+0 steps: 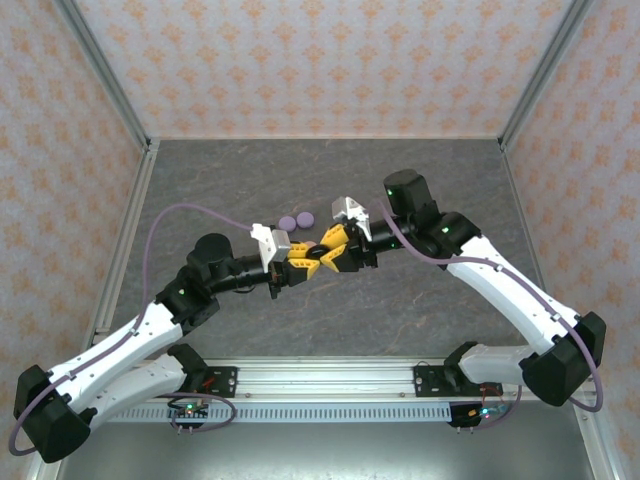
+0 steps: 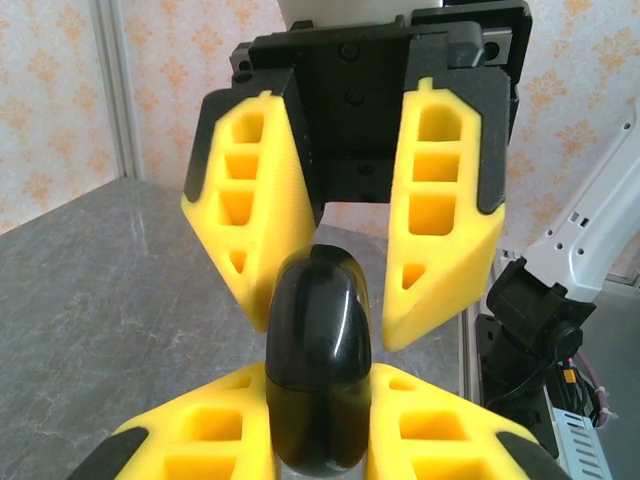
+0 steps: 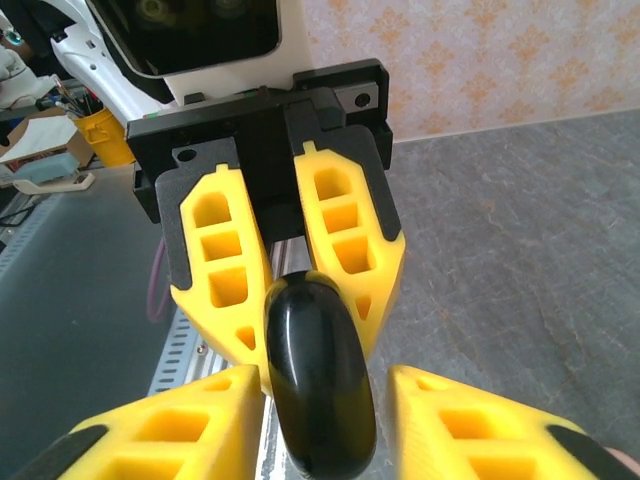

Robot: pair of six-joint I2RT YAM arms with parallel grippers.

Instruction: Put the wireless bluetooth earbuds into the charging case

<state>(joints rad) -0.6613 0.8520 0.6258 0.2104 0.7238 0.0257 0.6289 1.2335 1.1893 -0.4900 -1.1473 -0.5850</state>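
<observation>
The left pincer (image 1: 305, 262) is clenched on a glossy black oval charging case (image 2: 318, 370). Its two yellow ribbed fingers (image 2: 205, 440) press against both sides of the case's near end. The case sticks out straight ahead from between these fingertips, held above the grey stone-patterned worktop (image 1: 420, 200).

The right pincer (image 3: 325, 378) faces the left pincer tip to tip, and the far end of the case reaches in between its fingers. This pincer is released. Seen from the right wrist, its fingers stand apart, with a gap between the case and the finger on the right of that view. From the left wrist, its tips flank the rounded top of the case without squeezing it.

Just beyond the left pincer, two flat round lilac discs (image 1: 297, 220) lie side by side on the worktop.
</observation>
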